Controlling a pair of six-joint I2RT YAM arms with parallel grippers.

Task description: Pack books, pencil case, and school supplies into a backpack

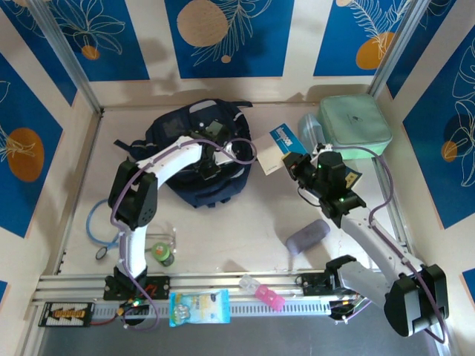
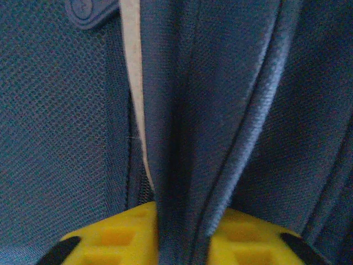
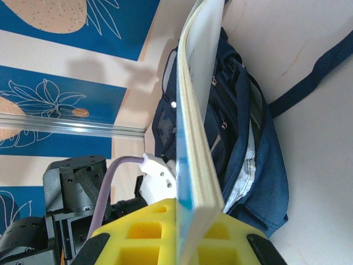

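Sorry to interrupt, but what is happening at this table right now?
The left pincer pinches a fold of the navy backpack, apparently to hold it open. The right pincer grips a blue-and-white notebook on edge beside the bag. The notebook is not yet inside.

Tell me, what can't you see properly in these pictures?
1. Inside the backpack: in the top view the left arm lies over it; the left wrist view sits too close to the fabric.
2. Cover of the books in the right gripper: edge-on in the right wrist view, too small from the top.
3. Print on the packet: too small, top view.
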